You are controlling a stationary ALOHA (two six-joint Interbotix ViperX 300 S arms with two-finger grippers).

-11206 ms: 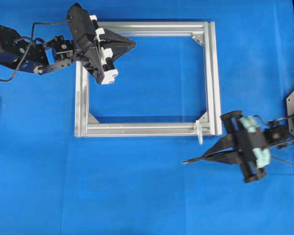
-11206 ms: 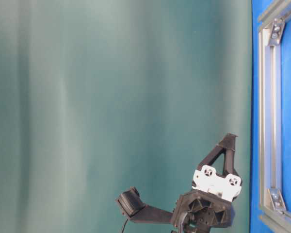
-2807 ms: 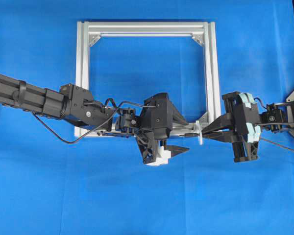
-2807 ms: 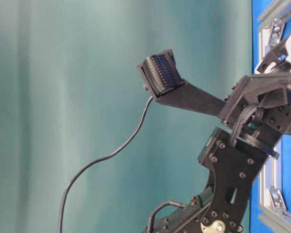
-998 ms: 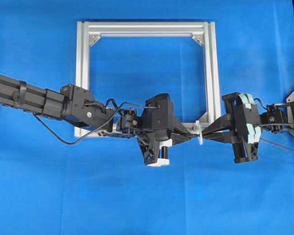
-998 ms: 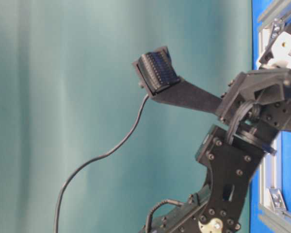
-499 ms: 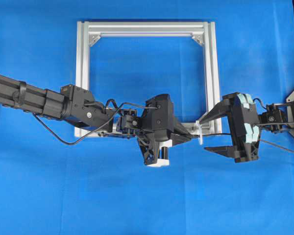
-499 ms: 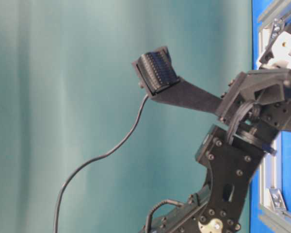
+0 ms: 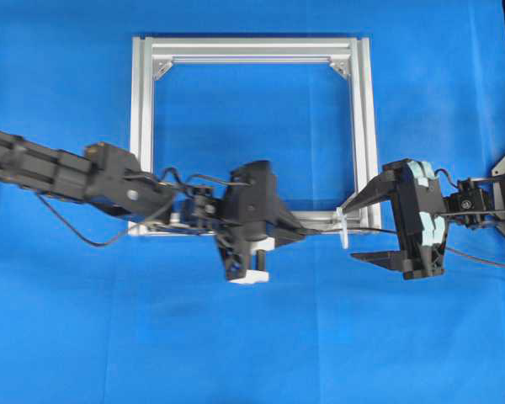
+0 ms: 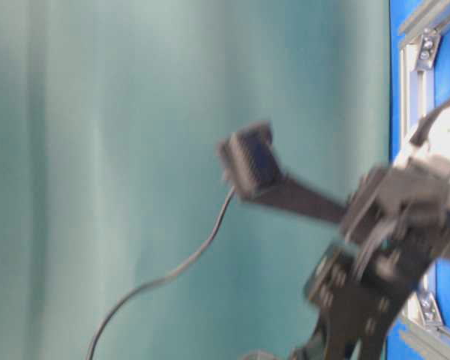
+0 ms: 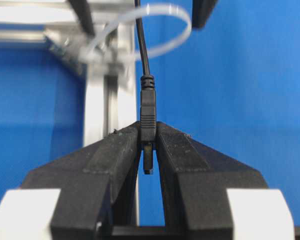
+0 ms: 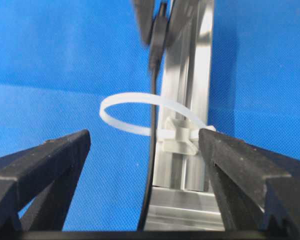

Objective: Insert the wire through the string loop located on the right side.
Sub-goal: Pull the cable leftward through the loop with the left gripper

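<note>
surface: blue cloth (image 9: 261,337) under a silver frame (image 9: 140,126) | room: teal backdrop (image 10: 135,150) | left gripper (image 11: 149,137): clenched on the wire (image 11: 148,112) plug | wire: passes through the string loop (image 12: 140,114) at the frame's near right corner | right gripper (image 9: 360,230): fingers spread, released, either side of the loop

silver frame (image 9: 361,126) on blue table (image 9: 252,337)

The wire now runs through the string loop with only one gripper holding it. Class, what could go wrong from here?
1. The left gripper clamps only the plug end of the wire; a slip there could lose the pull.
2. The string loop is thin, so dragging the wire might bend it.
3. The right gripper stands open around the wire and could snag it.
</note>
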